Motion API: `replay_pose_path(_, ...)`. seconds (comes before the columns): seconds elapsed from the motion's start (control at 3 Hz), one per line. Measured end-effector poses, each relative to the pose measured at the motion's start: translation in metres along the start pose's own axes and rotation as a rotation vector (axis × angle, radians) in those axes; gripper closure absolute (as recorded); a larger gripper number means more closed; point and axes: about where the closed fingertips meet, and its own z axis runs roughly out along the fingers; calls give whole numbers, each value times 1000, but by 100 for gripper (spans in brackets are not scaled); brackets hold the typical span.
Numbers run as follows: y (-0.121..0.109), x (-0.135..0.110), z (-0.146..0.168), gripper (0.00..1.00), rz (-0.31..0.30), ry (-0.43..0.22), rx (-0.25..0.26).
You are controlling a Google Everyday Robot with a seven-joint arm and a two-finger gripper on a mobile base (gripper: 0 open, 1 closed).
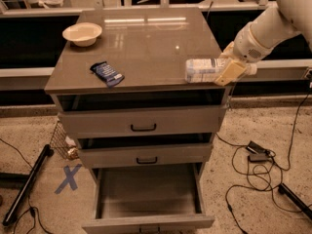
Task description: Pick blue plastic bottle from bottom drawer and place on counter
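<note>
My gripper [225,70] comes in from the upper right on a white arm and is shut on the blue plastic bottle [202,69]. The bottle lies sideways in the fingers, its base pointing left, over the front right part of the counter [146,48]. I cannot tell whether it touches the slab. The bottom drawer [146,199] is pulled out at the foot of the cabinet and its inside shows no objects.
A cream bowl [82,33] sits at the counter's back left. A flat dark blue snack packet [107,73] lies near the front left. The two upper drawers [141,123] stand slightly open. Cables [253,165] trail on the floor at right; a black pole [27,184] lies at left.
</note>
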Motion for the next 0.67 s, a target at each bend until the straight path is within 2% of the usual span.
replay_pose_path(0.33,-31,-10,16,100,66,-28,8)
replay_pose_path(0.67,-52,-27,33,100,108,-55,1)
